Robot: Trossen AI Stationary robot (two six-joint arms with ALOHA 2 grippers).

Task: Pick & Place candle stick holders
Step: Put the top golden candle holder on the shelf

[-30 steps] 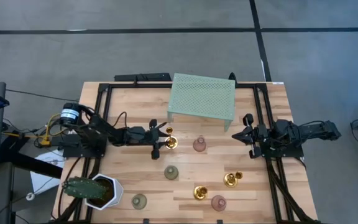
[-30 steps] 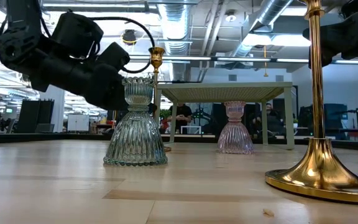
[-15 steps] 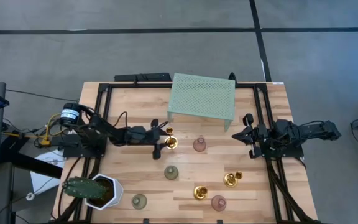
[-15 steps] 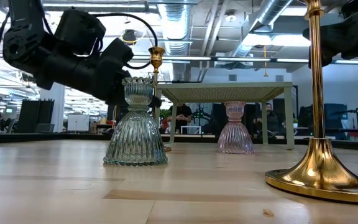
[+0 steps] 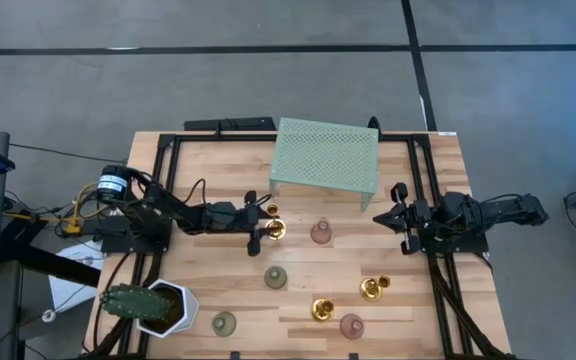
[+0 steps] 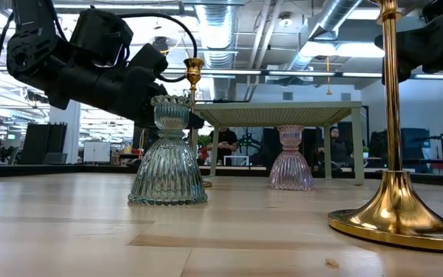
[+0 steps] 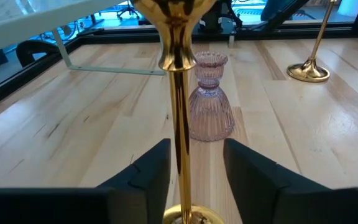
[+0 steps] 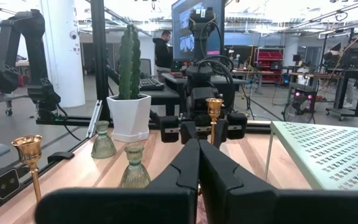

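Note:
A tall thin-stemmed gold holder (image 5: pixel 275 229) stands on its round base left of the table's middle. My left gripper (image 5: pixel 260 226) is open, level, and comes at it from the left. Its fingers stand on either side of the stem (image 7: pixel 179 112), about halfway up. A pink holder (image 5: pixel 321 233) stands just beyond it, also in the left wrist view (image 7: pixel 210 112). Two green holders (image 5: pixel 275 277) (image 5: pixel 224 323), two gold ones (image 5: pixel 373 288) (image 5: pixel 322 309) and a pink one (image 5: pixel 352 325) stand nearer the front. My right gripper (image 5: pixel 398 218) is shut and empty at the right.
The mint-green perforated stand (image 5: pixel 326 155) stands at the far middle on thin legs. A white pot with a green cactus (image 5: pixel 158 305) sits at the near left corner. Black frame rails run along the table's left and right sides.
My left gripper has moved a little up along the tall gold holder's stem. The holder has stayed in place.

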